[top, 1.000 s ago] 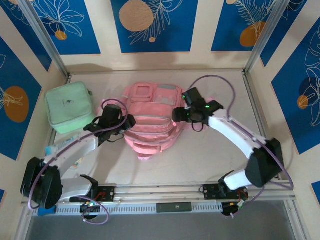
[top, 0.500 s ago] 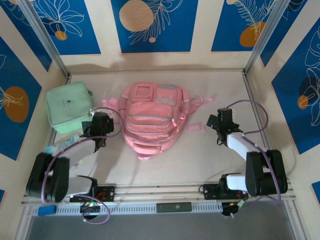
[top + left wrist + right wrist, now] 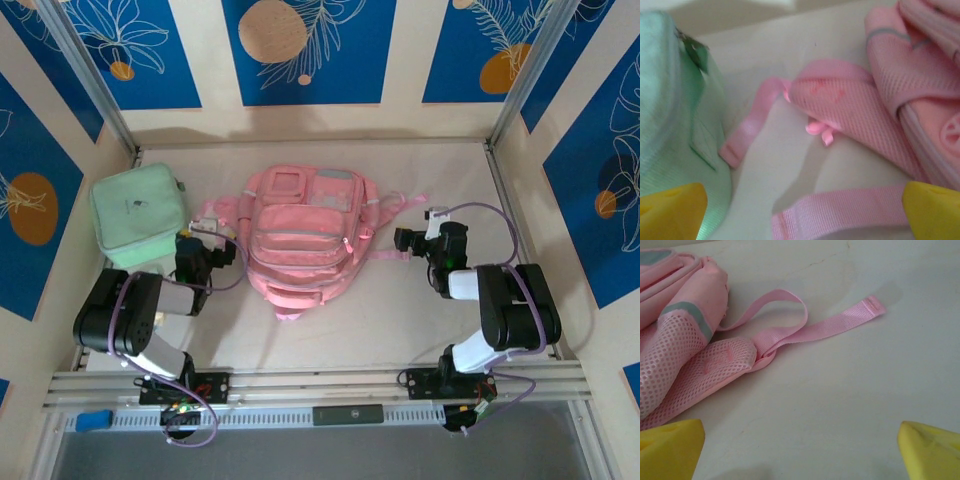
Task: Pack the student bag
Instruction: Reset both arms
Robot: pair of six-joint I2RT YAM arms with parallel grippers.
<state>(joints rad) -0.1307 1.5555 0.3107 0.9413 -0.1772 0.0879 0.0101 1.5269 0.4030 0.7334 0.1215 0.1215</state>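
Observation:
The student bag (image 3: 300,240), a soft pink backpack, lies flat in the middle of the table with its zips closed. My left gripper (image 3: 210,238) sits low by the bag's left side, open. In the left wrist view the yellow fingertips (image 3: 671,212) stand far apart, and a loose pink strap (image 3: 840,212) lies on the table between them, ungripped. My right gripper (image 3: 408,240) rests by the bag's right side, open. Its fingertips (image 3: 932,450) frame bare table, with the bag's mesh shoulder pad (image 3: 700,370) and a strap (image 3: 840,322) ahead of them.
A mint green square zip case (image 3: 138,213) stands at the left, close to my left gripper, and fills the left side of the left wrist view (image 3: 665,110). Metal frame posts and patterned walls enclose the table. Both arms are folded back near their bases.
Both arms have pulled back off the bag towards their own sides and folded low. Both grippers now stand wide open beside the bag.

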